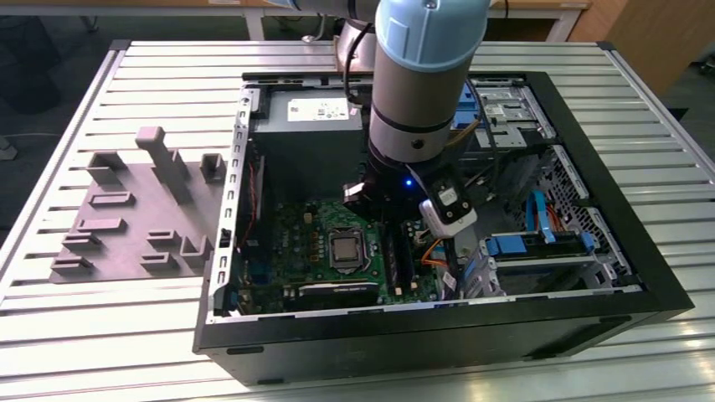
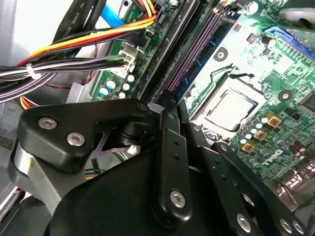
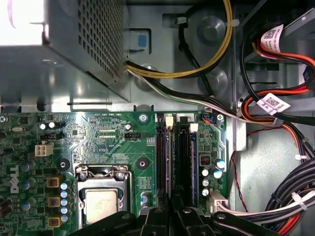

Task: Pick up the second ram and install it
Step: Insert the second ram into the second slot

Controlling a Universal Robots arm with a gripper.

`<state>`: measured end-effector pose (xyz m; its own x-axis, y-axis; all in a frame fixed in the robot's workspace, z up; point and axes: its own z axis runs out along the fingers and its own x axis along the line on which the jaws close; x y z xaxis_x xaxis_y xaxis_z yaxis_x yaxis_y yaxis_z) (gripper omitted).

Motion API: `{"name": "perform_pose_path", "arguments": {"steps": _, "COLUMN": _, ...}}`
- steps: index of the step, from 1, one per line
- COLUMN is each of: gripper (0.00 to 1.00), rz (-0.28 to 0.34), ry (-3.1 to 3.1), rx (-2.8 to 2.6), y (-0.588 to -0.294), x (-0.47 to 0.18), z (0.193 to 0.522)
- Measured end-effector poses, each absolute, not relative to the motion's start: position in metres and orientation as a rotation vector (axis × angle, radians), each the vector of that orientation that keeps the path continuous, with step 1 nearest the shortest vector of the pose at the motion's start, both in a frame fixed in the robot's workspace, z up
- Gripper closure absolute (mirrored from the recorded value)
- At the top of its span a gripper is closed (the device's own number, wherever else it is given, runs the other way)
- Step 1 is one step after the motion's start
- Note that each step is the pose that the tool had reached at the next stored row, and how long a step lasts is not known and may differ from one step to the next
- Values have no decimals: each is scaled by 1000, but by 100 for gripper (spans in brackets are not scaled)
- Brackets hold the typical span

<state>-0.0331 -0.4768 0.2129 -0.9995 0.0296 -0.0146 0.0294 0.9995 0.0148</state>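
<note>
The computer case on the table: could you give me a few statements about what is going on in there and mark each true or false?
1. The computer case lies open with its circuit board showing. True.
2. The arm reaches down inside the case, over the memory slots. True.
3. The gripper hovers over the grey holder tray. False: the tray sits outside the case, at the exterior view's left, away from the arm.
4. The processor socket is covered by a big fan. False: its metal top is bare.
</note>
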Motion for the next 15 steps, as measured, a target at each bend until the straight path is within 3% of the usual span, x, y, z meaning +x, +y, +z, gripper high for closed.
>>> {"name": "perform_pose_path", "arguments": {"steps": 15, "gripper": 86, "rz": 28, "ry": 3126, "rx": 46, "y": -477, "x": -31, "z": 218}}
